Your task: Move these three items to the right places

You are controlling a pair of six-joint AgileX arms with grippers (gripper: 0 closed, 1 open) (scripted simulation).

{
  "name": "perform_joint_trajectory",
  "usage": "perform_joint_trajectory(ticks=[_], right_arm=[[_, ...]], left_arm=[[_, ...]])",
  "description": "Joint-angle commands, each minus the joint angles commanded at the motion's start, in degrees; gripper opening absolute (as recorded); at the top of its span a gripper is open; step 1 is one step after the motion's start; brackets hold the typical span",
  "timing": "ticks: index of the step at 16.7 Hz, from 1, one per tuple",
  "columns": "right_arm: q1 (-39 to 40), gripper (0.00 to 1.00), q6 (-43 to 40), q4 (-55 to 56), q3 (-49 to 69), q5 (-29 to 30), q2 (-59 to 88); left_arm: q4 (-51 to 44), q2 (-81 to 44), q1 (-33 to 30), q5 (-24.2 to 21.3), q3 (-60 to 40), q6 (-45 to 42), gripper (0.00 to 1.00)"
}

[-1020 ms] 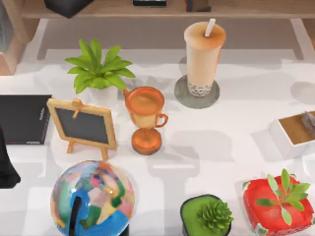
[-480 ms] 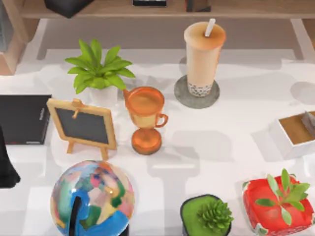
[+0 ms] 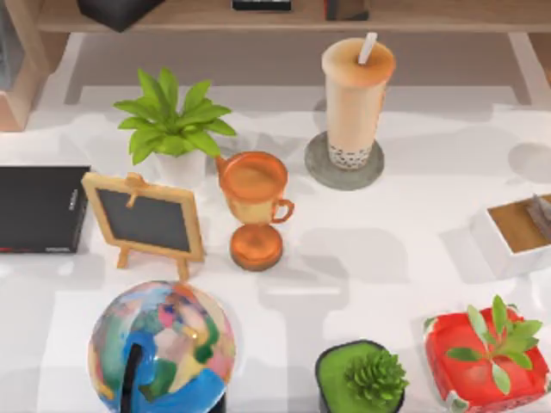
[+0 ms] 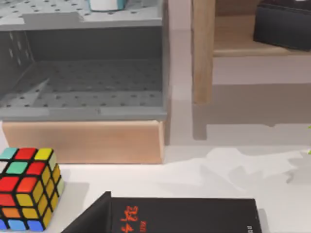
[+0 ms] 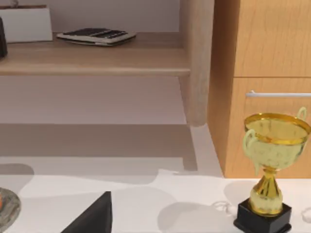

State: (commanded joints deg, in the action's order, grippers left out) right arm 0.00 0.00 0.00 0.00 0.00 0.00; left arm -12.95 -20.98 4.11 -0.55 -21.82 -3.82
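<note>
The tall tan bubble-tea cup (image 3: 356, 95) with a white straw stands upright on the round grey coaster (image 3: 344, 168) at the back of the table, right of centre. The flat black book (image 3: 39, 208) lies at the table's left edge; it is also in the left wrist view as the black book (image 4: 189, 216), beside a colourful puzzle cube (image 4: 26, 187). A dark wedge of my left gripper (image 4: 95, 221) sits just in front of that book. A like wedge of my right gripper (image 5: 95, 218) hangs over bare table, holding nothing I can see.
A wooden-framed chalkboard (image 3: 146, 219), an orange trophy cup (image 3: 254, 202), a leafy plant (image 3: 176, 125) and a globe (image 3: 162, 344) crowd the left and middle. Two potted plants (image 3: 362, 379) (image 3: 486, 357) and a white box (image 3: 516, 232) stand at the right. A gold trophy (image 5: 269, 170) stands by a wooden cabinet.
The dark shape of my left arm at the top view's left edge has withdrawn out of the picture, uncovering the black book's near corner. Nothing else has moved.
</note>
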Motion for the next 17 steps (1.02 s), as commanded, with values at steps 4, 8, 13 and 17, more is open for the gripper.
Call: perform_joint_trajectory(ticks=[4,8,13,17], right_arm=[[0.00,1.00,0.00,0.00,0.00,0.00,0.00],[0.00,1.00,0.00,0.00,0.00,0.00,0.00],[0.00,1.00,0.00,0.00,0.00,0.00,0.00],[0.00,1.00,0.00,0.00,0.00,0.00,0.00]], left_arm=[[-11.77,-18.99,3.71,-0.42,-19.94,-3.45,1.00],[-25.52,-41.17,7.96,-0.88,-43.36,-7.49,1.00],[-43.57,-70.41,13.30,-1.42,-74.44,-12.86,1.00],[-57.21,-92.74,17.05,-1.80,-98.22,-17.00,1.00]])
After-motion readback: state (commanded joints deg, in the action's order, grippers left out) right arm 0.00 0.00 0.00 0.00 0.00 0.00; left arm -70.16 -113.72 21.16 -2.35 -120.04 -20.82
